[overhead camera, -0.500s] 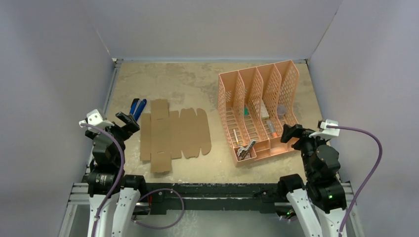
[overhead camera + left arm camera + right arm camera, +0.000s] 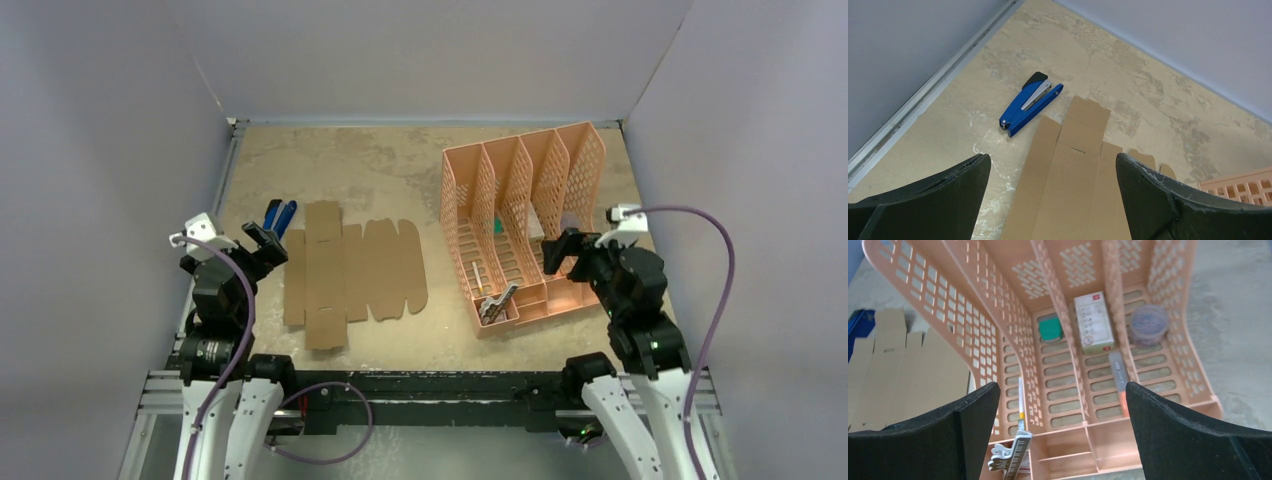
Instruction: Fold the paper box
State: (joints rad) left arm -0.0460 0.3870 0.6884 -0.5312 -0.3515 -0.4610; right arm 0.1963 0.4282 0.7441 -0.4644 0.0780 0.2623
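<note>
Left gripper (image 2: 264, 240) and right gripper (image 2: 557, 254) both gape wide and empty, we note, flat paper box (image 2: 350, 272) untouched near the surface's (image 2: 390, 160) left edge.

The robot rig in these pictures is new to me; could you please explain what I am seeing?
Two robot arms stand at the near edge of a tan table. One picture looks down from above and behind; the other two come from cameras on each wrist, the black shapes being its fingers. On the table lie a flat brown cardboard sheet, a blue stapler beside it, and a peach-orange perforated plastic file organizer. The left claw faces the sheet, the right claw the organizer; both are open and empty.
</note>
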